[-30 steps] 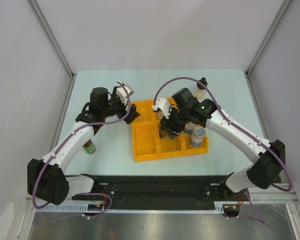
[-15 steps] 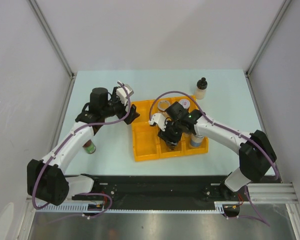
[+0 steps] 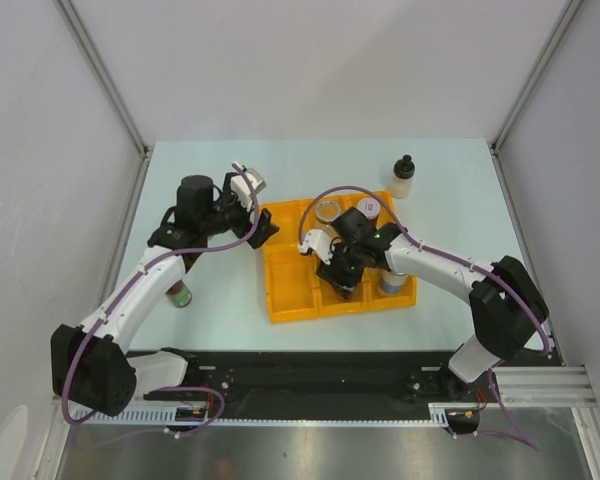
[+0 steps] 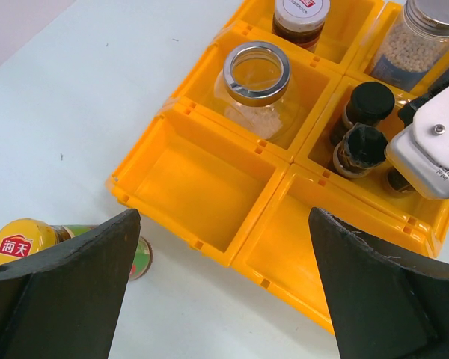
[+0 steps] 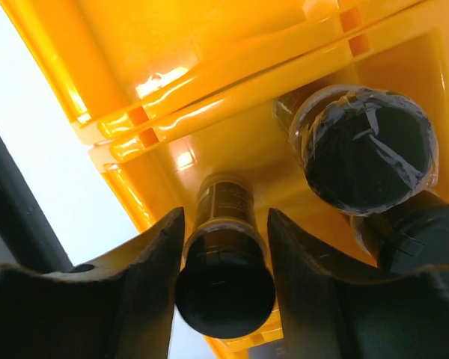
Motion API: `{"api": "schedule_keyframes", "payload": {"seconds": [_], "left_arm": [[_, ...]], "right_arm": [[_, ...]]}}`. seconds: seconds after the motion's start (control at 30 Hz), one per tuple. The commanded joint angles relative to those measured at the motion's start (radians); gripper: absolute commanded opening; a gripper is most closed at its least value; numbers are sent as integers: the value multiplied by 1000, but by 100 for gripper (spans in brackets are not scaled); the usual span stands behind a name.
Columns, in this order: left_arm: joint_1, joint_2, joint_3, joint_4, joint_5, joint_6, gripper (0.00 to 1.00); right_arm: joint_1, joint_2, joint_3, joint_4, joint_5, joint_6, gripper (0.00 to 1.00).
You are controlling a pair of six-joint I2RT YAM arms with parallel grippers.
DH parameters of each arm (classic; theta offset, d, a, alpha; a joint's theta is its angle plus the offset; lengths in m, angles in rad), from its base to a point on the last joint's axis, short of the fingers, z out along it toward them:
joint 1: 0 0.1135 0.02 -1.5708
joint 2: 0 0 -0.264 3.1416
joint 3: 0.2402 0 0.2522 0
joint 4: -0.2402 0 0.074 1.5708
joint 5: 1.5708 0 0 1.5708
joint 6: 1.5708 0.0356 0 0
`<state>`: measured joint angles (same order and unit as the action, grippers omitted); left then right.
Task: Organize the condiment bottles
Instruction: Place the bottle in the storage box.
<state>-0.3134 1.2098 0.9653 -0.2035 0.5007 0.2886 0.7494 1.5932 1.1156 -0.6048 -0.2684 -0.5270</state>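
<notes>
Top view: two left pockets of tray [image 3: 270, 280] bare, easy way in from above. Bottom middle pocket crowded: right end effector [image 3: 342, 283] releasing black-cap jar [image 5: 224, 280], other black-cap jars [image 5: 363, 146] just beside, tray wall close. Clear jar [image 3: 327, 211], white-lid jar [image 3: 368, 207] block top pockets. Desk [image 3: 280, 165] open upper left; lone bottle [image 3: 403, 175] upper right; lying bottle [image 3: 181, 295] lower left.

Glossy plastic tray [image 4: 202, 179], glass jar [image 4: 256, 90]
</notes>
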Motion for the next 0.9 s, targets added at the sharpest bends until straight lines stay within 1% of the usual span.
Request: {"api": "schedule_keyframes", "payload": {"seconds": [0.0, 0.03, 0.1, 0.13, 0.2, 0.23, 0.3, 0.4, 0.43, 0.53, 0.63, 0.73, 0.87], "left_arm": [[4, -32, 4, 33, 22, -3, 100], [4, -32, 4, 32, 22, -2, 100], [4, -33, 7, 32, 19, 0, 100], [4, -32, 9, 29, 16, 0, 100], [4, -30, 18, 29, 1, 4, 100], [4, -30, 21, 29, -5, 4, 100], [5, -33, 26, 44, -49, 0, 100], [11, -39, 33, 64, -86, 4, 100], [16, -39, 35, 67, -115, 4, 100], [40, -15, 56, 64, -165, -11, 100], [85, 51, 98, 27, -157, -19, 100], [135, 120, 122, 35, -122, -29, 100], [154, 218, 157, 47, -68, -25, 100]], "right_arm": [[-10, -42, -3, 8, -8, -41, 58], [-10, -47, -3, 4, -12, -45, 66], [-10, -61, -4, -7, -15, -54, 73], [-9, -65, -3, -12, -15, -57, 79], [-7, -87, -3, -16, -15, -64, 84], [-7, -99, -3, -16, -15, -67, 88], [2, -145, -3, -23, -17, -79, 92], [19, -223, 6, -47, -38, -111, 95], [22, -283, 7, -52, -43, -125, 98], [16, -396, 19, -15, -14, -123, 100], [-16, -441, 32, 19, 43, -122, 100], [-87, -455, 35, 42, 25, -113, 100], [-143, -470, 35, 60, 9, -87, 100]]}}
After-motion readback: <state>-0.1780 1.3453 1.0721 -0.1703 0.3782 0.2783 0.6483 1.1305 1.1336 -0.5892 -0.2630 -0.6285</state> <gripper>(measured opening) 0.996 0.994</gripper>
